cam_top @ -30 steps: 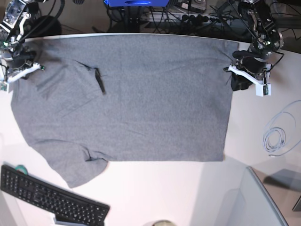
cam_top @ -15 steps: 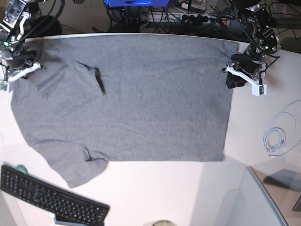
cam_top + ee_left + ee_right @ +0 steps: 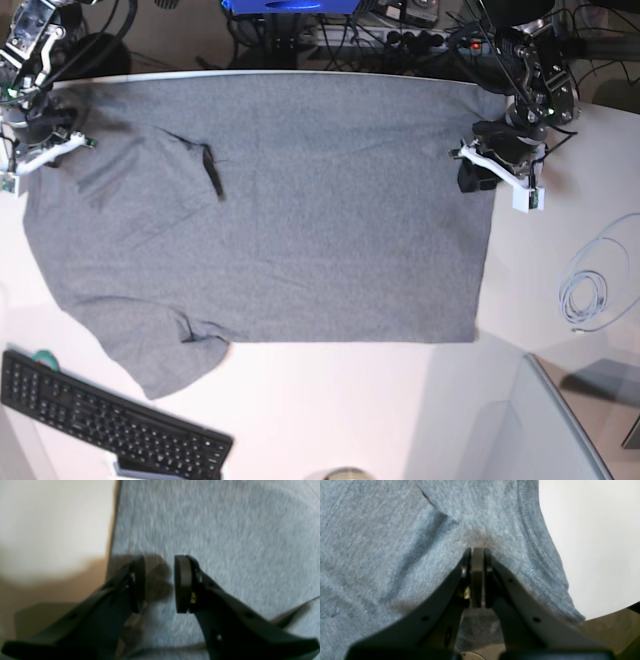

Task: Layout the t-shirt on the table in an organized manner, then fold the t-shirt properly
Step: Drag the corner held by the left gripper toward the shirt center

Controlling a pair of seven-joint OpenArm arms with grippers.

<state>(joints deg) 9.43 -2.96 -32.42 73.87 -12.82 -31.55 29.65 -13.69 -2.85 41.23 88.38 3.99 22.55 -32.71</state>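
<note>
Two pincers: left [image 3: 158, 583] parted above t-shirt [image 3: 300, 200] edge; right [image 3: 477, 555] pinching fabric.

A heather-grey t-shirt [image 3: 270, 210], flecked with paler fibres and plain of any print, covers most of a white desk [image 3: 330, 410]; in the right wrist view its hem shows rows of blue-grey stitching. A black keyboard [image 3: 105, 420] lies at the desk's lower left corner, a pale blue-white coiled cable [image 3: 583, 297] at its right side. The left gripper [image 3: 159, 583] has matte black fingers with dark grey pads, as does the right gripper [image 3: 477, 576]. White brackets trim both arms in the base view. A bright blue object [image 3: 290, 6] sits beyond the desk's far edge.
</note>
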